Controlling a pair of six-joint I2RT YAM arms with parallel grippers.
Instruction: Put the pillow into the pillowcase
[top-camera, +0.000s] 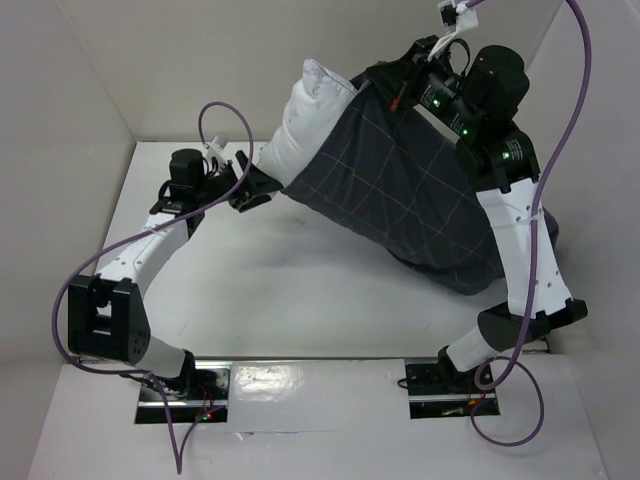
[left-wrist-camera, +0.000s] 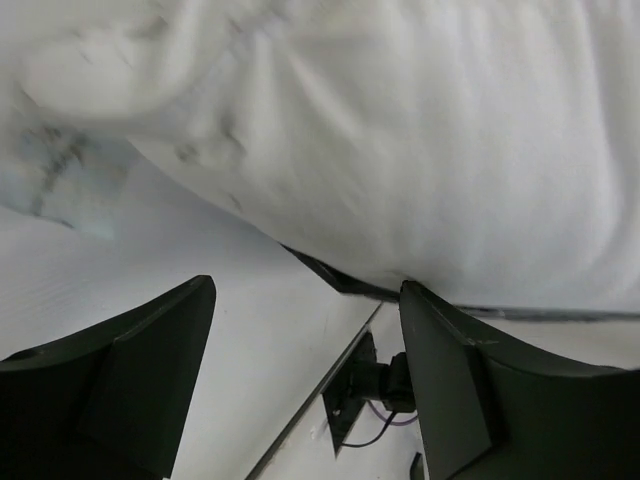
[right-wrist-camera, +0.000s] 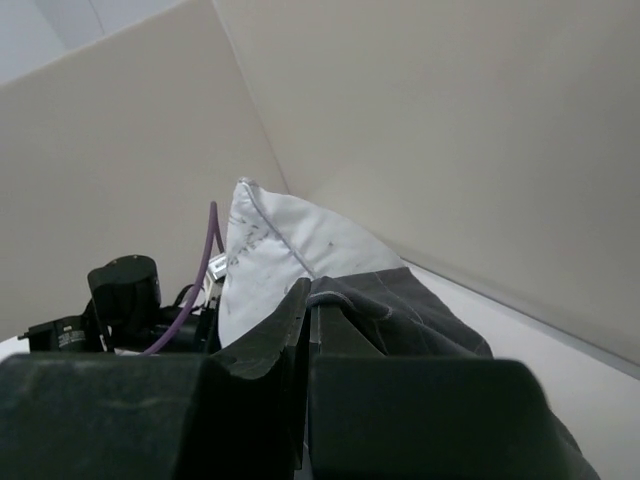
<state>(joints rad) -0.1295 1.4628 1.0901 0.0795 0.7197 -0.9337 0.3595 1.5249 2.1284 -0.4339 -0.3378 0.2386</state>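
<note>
pillowcase (top-camera: 400, 190) hangs from raised right gripper (right-wrist-camera: 306, 305)

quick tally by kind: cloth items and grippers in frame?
White pillow: 1
Dark grey checked pillowcase: 1
Grippers: 2, the left gripper and the right gripper
Total: 4

**Robotics Lab Test Cell**

This is looking like a robotics lab bench. Plain pale panels (top-camera: 90, 70) are boxing in a white table (top-camera: 300, 290) on three sides. The left arm (top-camera: 130, 260) and the right arm (top-camera: 520, 240) are standing on metal base plates (top-camera: 220, 390) at its near edge. Purple cables (top-camera: 587, 55) are looping loose around them, and green status lights (top-camera: 437, 101) are glowing.
</note>
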